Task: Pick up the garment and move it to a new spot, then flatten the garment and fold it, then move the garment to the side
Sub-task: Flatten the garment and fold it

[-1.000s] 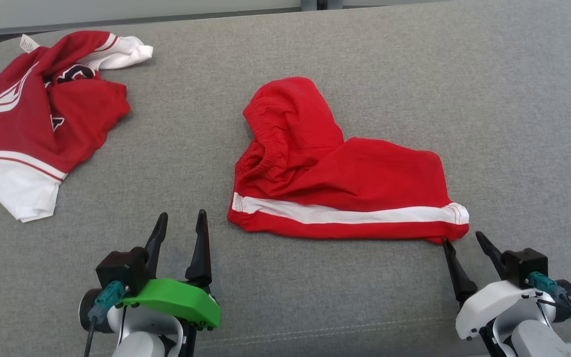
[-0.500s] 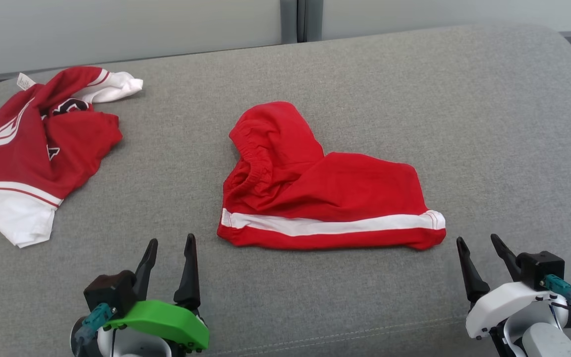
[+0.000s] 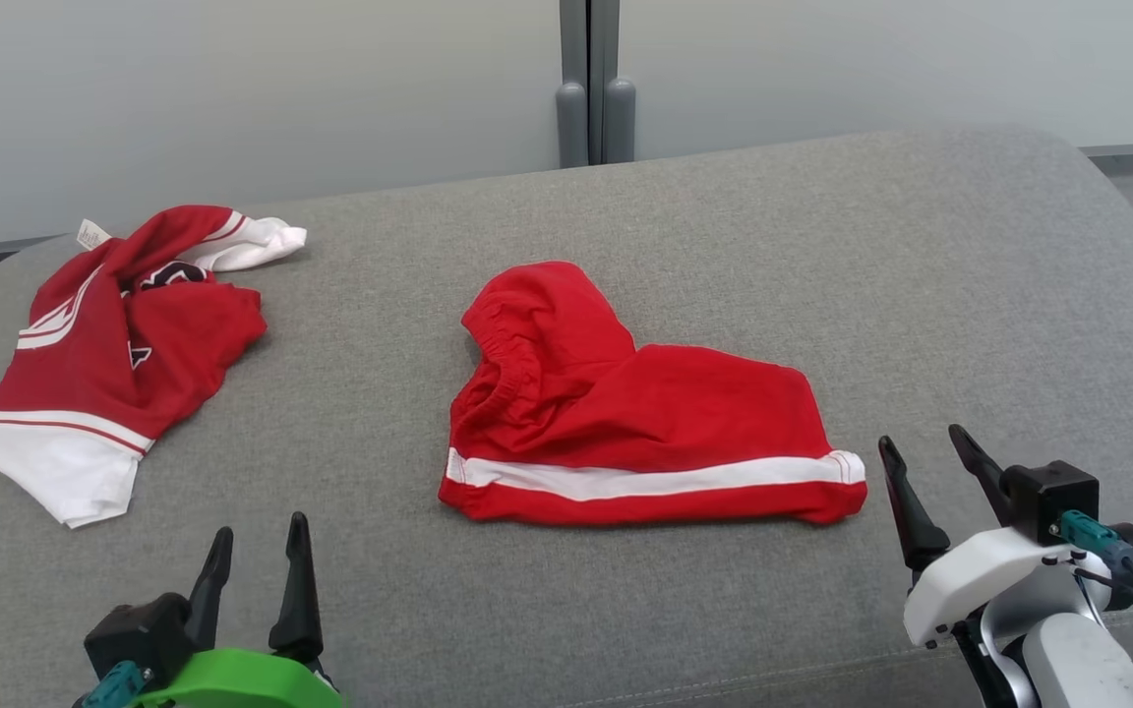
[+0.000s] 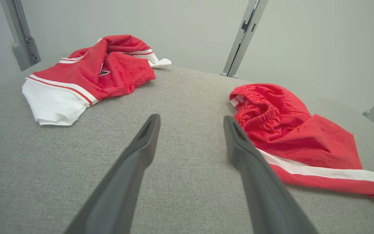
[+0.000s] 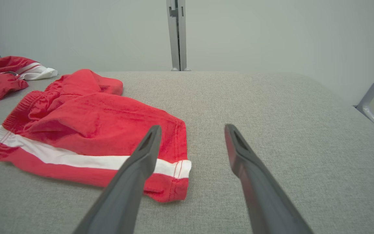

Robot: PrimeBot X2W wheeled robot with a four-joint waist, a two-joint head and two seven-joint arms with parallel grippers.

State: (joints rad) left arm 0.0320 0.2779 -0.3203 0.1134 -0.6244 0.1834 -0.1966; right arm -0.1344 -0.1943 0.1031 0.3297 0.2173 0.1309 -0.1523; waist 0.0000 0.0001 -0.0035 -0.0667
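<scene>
Right gripper (image 3: 921, 436) hovers with its two dark fingers spread apart and nothing between them, just off the hem corner of the red shorts (image 3: 626, 423). Seen from its wrist, the corner where the white stripe ends lies below its fingers and shows through the gap between them, not touching them. Ahead and to the right of this gripper the grey upholstered cushion (image 3: 970, 256) runs bare to its rounded far edge and its right end, so the open room is on that side.

Left gripper (image 3: 262, 526) is likewise released, fingers wide and holding nothing, low near the cushion's front edge. The shorts lie ahead and to its right. Their elastic waistband end is the nearer one, bunched and turned over, and the long white-striped edge runs off toward the right gripper. Straight ahead of its fingers is bare grey fabric up to the back edge. Ahead and to its left, well apart from the shorts, sits a crumpled red and white jersey (image 3: 114, 364), its white hem close to the cushion's left end and one white sleeve toward the back edge. Beyond the back edge stands a pale wall with a grey metal post (image 3: 588, 88).
</scene>
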